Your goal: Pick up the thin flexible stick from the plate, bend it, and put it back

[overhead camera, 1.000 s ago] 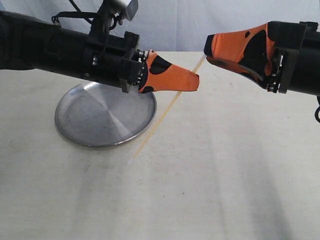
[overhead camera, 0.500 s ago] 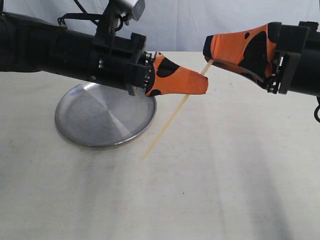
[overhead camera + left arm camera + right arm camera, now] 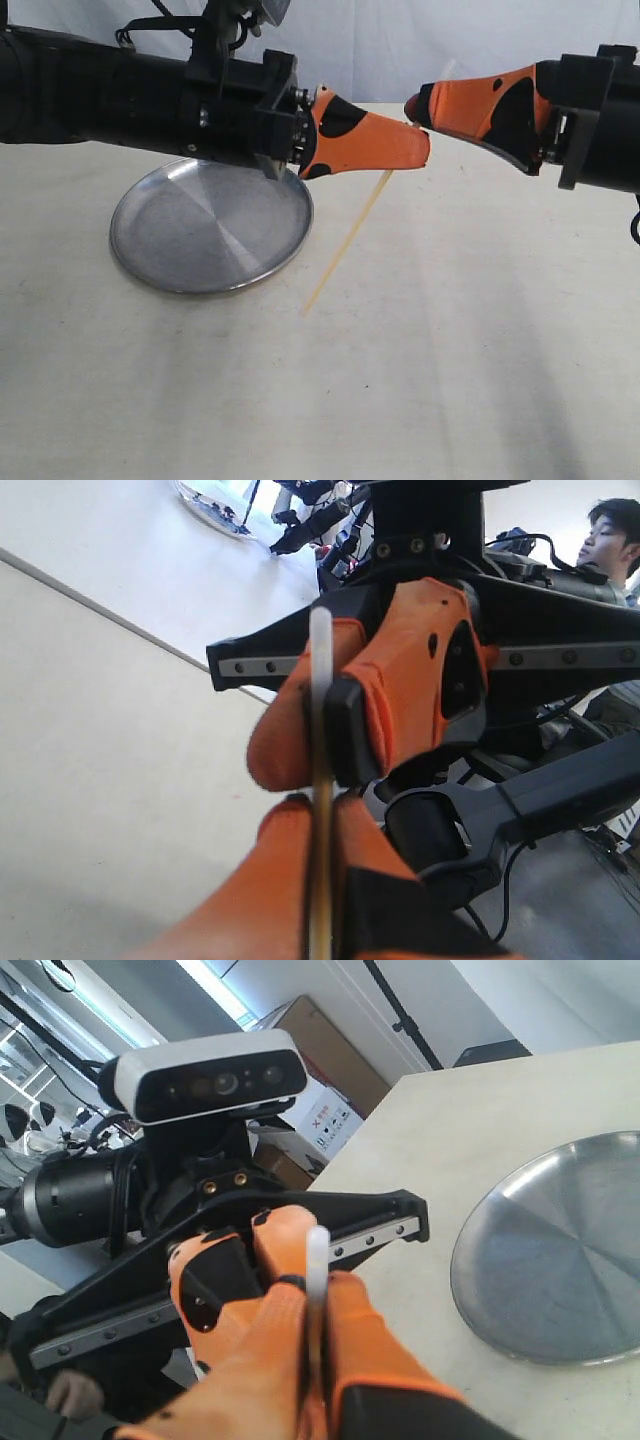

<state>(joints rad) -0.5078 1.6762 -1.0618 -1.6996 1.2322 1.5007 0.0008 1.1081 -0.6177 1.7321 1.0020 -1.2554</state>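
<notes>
The thin flexible stick (image 3: 350, 240) hangs straight and slanted in the air to the right of the plate (image 3: 200, 240), its lower end just above the table. My left gripper (image 3: 422, 150) is shut on the stick's upper part. My right gripper (image 3: 412, 108) faces it tip to tip, just above, and is shut on the same stick. In the left wrist view the stick (image 3: 320, 880) runs between the left gripper (image 3: 320, 805) fingers into the opposite orange fingers (image 3: 300, 740). In the right wrist view the right gripper (image 3: 316, 1282) pinches the stick (image 3: 317, 1255), with the empty plate (image 3: 560, 1250) beyond.
The cream table (image 3: 450, 380) spreads in front of and to the right of the plate. A white backdrop stands behind. The left arm's camera housing (image 3: 205, 1075) sits close to the right gripper. A person (image 3: 610, 540) and a cardboard box (image 3: 320, 1050) are off the table.
The left gripper carried the stick right and upward until its tip met the right gripper. The stick's lower end swung right. The right gripper's fingers have closed on the stick.
</notes>
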